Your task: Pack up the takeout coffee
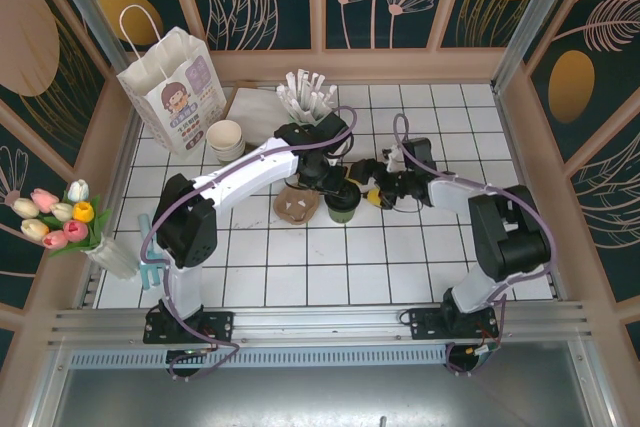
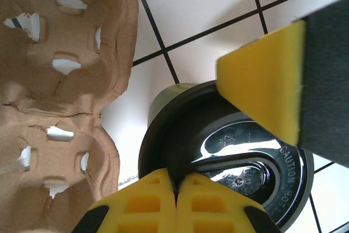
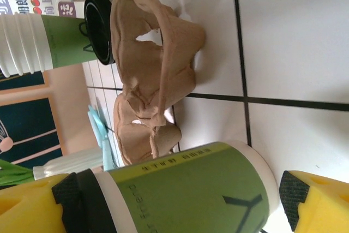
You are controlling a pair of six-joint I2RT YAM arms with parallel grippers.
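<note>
One takeout coffee [image 1: 341,209], dark-green cup with a black lid, stands upright near the middle of the tiled table [image 1: 330,267]. One brown cardboard cup carrier [image 1: 297,206] lies just beside it, on the side toward the table's left edge. Two wells are visible, both empty. In the left wrist view a thin strip of tile separates the carrier [image 2: 54,80] from the cup, so they are not touching.

There are two arms, and both grippers are at the cup. The left gripper [image 1: 335,185] is above the lid. Its two yellow fingers [image 2: 147,205] are pressed together with nothing between them, tips right over the rim of the lid [image 2: 240,162]; contact with the lid cannot be told. The right gripper [image 1: 372,195] comes in from the right-edge side with its jaws spread wide. In the right wrist view the cup [image 3: 180,184] lies between its two fingers, one pad [image 3: 71,200] at the lid end and the other at the base end. A sliver of gap shows at the base pad, and a firm grip cannot be confirmed.

At the far left corner is one printed paper bag [image 1: 175,92] with handles. One stack of cream cups [image 1: 226,137] is just beside it. One holder of white straws [image 1: 305,97] is at the far edge, middle. One vase of tulips [image 1: 55,212] is at the left edge.
</note>
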